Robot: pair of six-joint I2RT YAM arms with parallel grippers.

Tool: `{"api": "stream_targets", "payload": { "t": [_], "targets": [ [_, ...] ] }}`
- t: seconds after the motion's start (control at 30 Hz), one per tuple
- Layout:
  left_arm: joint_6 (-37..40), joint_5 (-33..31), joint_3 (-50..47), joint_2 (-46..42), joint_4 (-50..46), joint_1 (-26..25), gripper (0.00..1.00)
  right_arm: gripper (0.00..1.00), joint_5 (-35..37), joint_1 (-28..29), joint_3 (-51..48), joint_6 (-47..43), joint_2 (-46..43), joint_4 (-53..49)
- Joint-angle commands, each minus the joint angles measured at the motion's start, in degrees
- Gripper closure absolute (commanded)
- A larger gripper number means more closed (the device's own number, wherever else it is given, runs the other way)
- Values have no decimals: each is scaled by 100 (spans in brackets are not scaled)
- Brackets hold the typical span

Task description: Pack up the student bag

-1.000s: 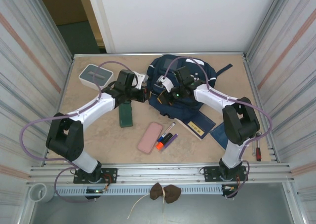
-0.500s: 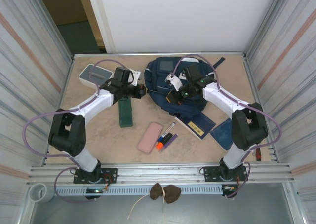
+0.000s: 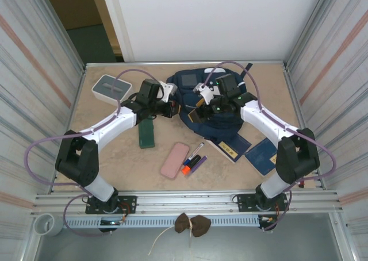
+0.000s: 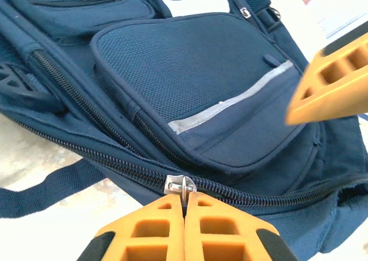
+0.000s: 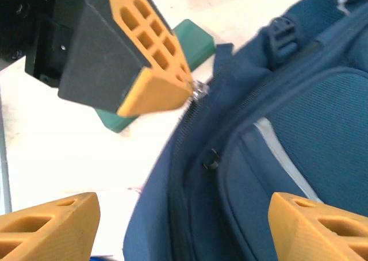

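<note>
Worktop [image 3: 115, 152]: beige, stone-patterned surface. Lying directly on it:
- student bag [image 3: 185, 83], navy, beneath both end effectors
- white-and-grey box [image 3: 112, 87], beyond and to the left of the left end effector [image 3: 174, 107]
- green case [image 3: 147, 133], just nearer than that end effector
- pink case [image 3: 174, 160] and markers [image 3: 194, 158], nearer still
- blue booklet [image 3: 233, 146] and second blue booklet [image 3: 261, 156], nearer than the right end effector [image 3: 198, 112]

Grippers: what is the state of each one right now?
Left gripper: shut on the zipper pull of the student bag.
Right gripper: open, holding nothing.
</note>
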Motion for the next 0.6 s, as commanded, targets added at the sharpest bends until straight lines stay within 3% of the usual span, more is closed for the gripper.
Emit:
{"api": "stream_targets", "payload": {
  "t": [0.0, 0.07, 0.13, 0.23, 0.3, 0.57],
  "targets": [
    [-69, 213, 300, -343, 285, -3, 100, 27, -37, 108, 47, 134, 329, 193],
    [3, 98, 283, -370, 235, 3, 100, 42, 70, 112, 87, 101, 467, 166],
    [76, -63, 287, -394, 144, 51, 100, 69, 252, 90, 81, 36, 516, 90],
    [97, -206, 191, -414, 143, 258, 100, 93, 314, -12, 26, -10, 402, 8],
    [156, -434, 105, -385, 160, 422, 100, 100, 269, -84, -38, -26, 257, -21],
    [313, -1207, 357, 569, 344, 1165, 100, 100, -210, -99, -20, -9, 146, -81]
  ]
}}
